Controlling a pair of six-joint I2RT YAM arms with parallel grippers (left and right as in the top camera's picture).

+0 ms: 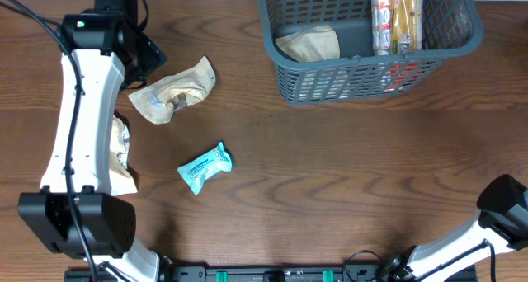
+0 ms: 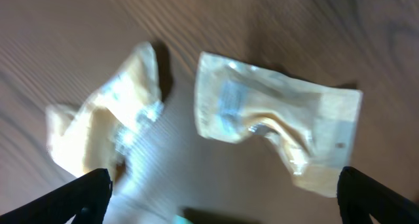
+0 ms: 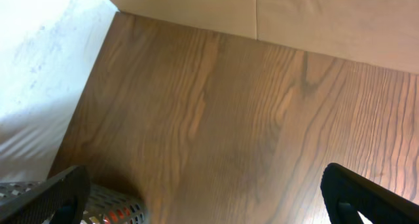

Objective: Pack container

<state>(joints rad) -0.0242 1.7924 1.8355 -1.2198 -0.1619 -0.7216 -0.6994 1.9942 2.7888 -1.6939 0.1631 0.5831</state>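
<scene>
**Q:** Item one: where does your container sit?
**A:** Container (image 1: 346, 82): dark grey-blue slotted basket, upright at the far edge of the table (image 1: 330, 183), right of centre. It holds one tan bag (image 1: 309, 43) at its left end and long packets (image 1: 396, 18) toward its right.

**Q:** What loose stock do you have on the table?
**A:** Three pieces, all well apart from the container. Crumpled tan packet (image 1: 173, 91), far left. Second tan packet (image 1: 122, 150), nearer you, partly hidden by the left arm. Teal packet (image 1: 205, 167), just right of those.

**Q:** And your grippers?
**A:** Left gripper (image 2: 222, 185): fingers spread wide, gripping nothing, above the two tan packets. Right gripper (image 3: 203, 185): fingers likewise spread, empty, over bare table, with a corner of the container at the lower left of its wrist view.
</scene>
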